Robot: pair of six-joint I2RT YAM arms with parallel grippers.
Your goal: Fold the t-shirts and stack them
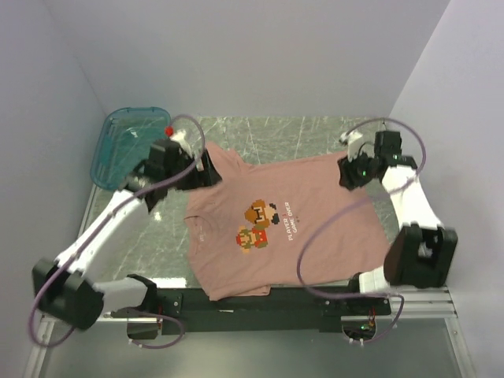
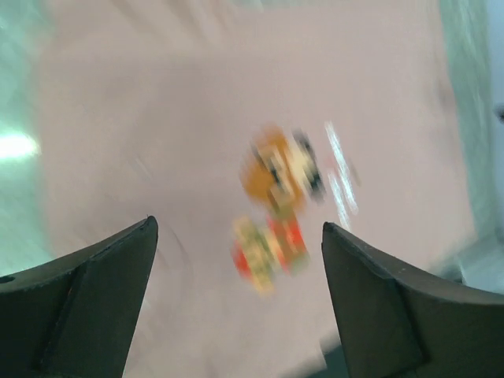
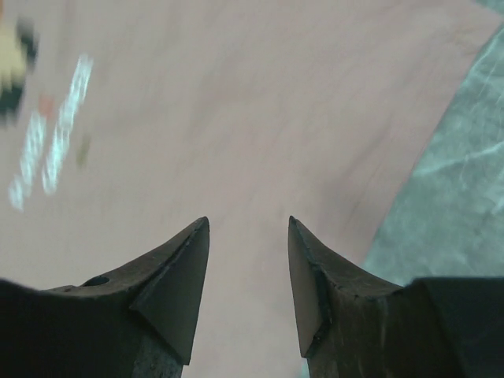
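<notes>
Left end effector (image 2: pixel 238 224) wide open above t-shirt (image 1: pixel 315 189)

Grey-green marbled tabletop (image 1: pixel 315 134) occupies frame centre. Dusty-pink short-sleeved cotton t-shirt (image 1: pixel 228 252) lies spread flat on it, print up, reaching the tabletop's bottom edge. Translucent teal plastic bin (image 1: pixel 118 146) sits at upper left corner.

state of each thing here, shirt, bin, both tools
pink t-shirt, spread flat on the table, print up, unfolded
teal plastic bin, at the far left corner, contents unclear
left tool, open over the shirt, holding nothing
right tool, open over the shirt, holding nothing
</notes>
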